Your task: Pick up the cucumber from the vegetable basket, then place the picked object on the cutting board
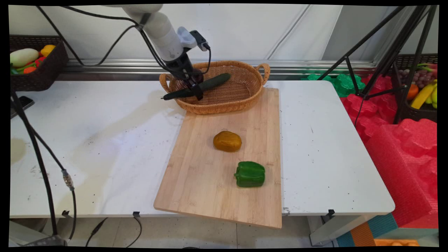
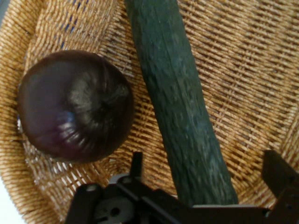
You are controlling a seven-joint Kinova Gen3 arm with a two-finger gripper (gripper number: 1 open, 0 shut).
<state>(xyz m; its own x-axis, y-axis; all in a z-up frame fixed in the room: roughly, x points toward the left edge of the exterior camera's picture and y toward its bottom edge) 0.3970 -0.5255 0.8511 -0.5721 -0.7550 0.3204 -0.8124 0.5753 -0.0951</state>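
My gripper (image 1: 196,91) hangs over the left part of a woven basket (image 1: 245,99) at the back of the table. A long dark green cucumber (image 1: 210,84) lies slantwise across the basket, its left end poking out past the rim. In the hand view the cucumber (image 2: 182,107) runs between my open fingers (image 2: 136,161), with basket weave showing on both sides of it. A dark purple onion (image 2: 74,105) lies in the basket beside the cucumber; the arm hides it in the main view.
A wooden cutting board (image 1: 210,189) lies in front of the basket with a brown potato (image 1: 227,141) and a green bell pepper (image 1: 250,174) on it. A dark basket of vegetables (image 1: 42,75) stands at the back left. Tripod legs (image 1: 378,63) and red foam (image 1: 402,147) are on the right.
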